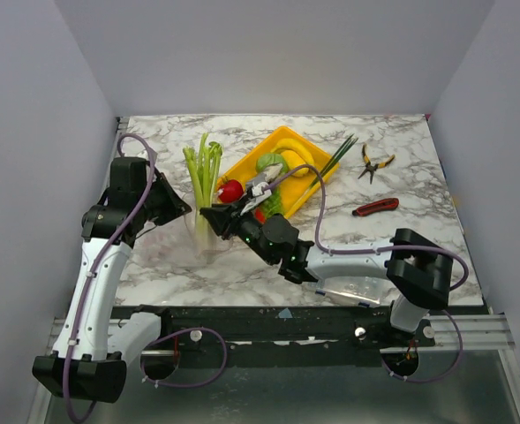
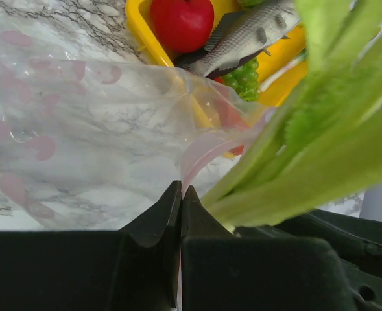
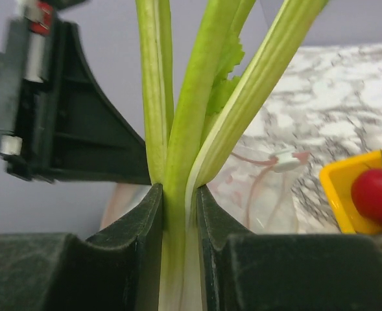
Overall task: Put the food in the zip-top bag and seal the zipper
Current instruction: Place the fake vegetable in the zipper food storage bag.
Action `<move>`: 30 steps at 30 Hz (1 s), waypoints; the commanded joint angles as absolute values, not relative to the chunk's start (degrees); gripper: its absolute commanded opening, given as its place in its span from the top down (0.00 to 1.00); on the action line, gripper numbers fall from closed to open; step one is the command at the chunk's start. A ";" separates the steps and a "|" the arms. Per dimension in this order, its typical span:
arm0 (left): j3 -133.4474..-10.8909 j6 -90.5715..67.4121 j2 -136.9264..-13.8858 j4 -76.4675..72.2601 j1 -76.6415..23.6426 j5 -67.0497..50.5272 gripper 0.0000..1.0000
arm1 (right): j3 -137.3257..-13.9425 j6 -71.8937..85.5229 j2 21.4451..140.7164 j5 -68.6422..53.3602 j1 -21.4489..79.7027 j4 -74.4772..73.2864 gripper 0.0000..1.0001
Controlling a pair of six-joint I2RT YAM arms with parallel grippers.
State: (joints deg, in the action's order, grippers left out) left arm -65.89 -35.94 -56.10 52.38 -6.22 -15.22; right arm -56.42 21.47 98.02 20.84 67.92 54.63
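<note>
Celery (image 3: 178,162) stood upright, long axis vertical, clamped low on its stalk by my right fingers (image 3: 142,227); zip-top bag (image 2: 80,129) hung just below, mouth edge pinched in my fully closed left fingers (image 2: 155,223).

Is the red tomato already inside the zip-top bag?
No, the tomato lies in the yellow tray beside the fish, outside the bag.

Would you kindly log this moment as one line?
left gripper: pinching zip-top bag mouth | right gripper: holding celery upright | tomato, fish: in tray
</note>
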 commanded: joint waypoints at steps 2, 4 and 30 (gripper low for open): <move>-67.85 -35.19 -56.41 50.20 -5.89 -12.15 1.00 | -59.91 28.13 96.67 24.18 68.12 37.80 1.00; -67.03 -34.89 -56.60 49.74 -5.89 -12.59 1.00 | -59.90 29.27 96.89 23.94 68.27 36.86 0.99; -60.93 -32.52 -54.84 42.72 -5.83 -16.94 1.00 | -64.17 32.16 98.98 38.22 70.49 39.51 0.99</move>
